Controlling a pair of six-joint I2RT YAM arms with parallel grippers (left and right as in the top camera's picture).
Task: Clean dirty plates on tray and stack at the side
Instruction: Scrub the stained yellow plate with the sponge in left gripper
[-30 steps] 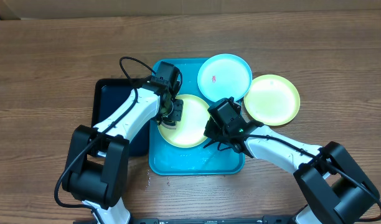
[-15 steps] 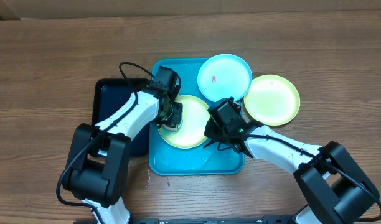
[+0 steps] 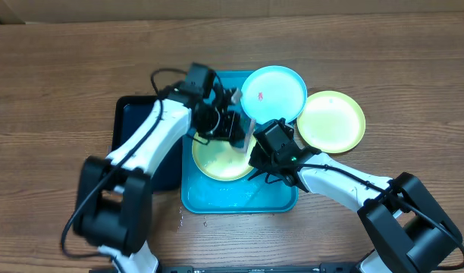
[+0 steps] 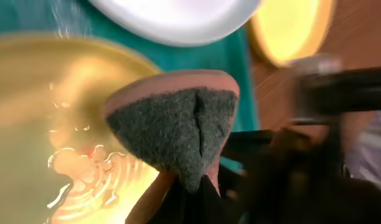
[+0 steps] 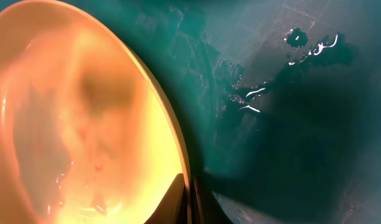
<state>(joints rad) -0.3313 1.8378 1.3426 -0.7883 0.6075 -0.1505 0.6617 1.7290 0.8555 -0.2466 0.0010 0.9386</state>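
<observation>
A wet yellow-green plate [image 3: 217,161] lies on the bright blue tray [image 3: 239,199]. My right gripper [image 3: 255,162] is shut on that plate's right rim; the right wrist view shows the rim [image 5: 178,149] pinched between the gripper [image 5: 189,198]. My left gripper [image 3: 232,124] hangs over the plate's upper right part, shut on a sponge [image 4: 172,121] with a dark green scouring face. A light cyan plate [image 3: 274,92] with a small red smear overlaps the tray's far right corner. A second yellow-green plate [image 3: 331,120] rests on the table to the right.
A black tray [image 3: 136,140] lies against the blue tray's left side, under my left arm. Water drops sit on the blue tray's floor [image 5: 302,43]. Brown wooden table [image 3: 58,91] surrounds everything.
My left gripper has swept the sponge from the plate's left edge to the right, toward the cyan plate. The right gripper and the plates have stayed put.
</observation>
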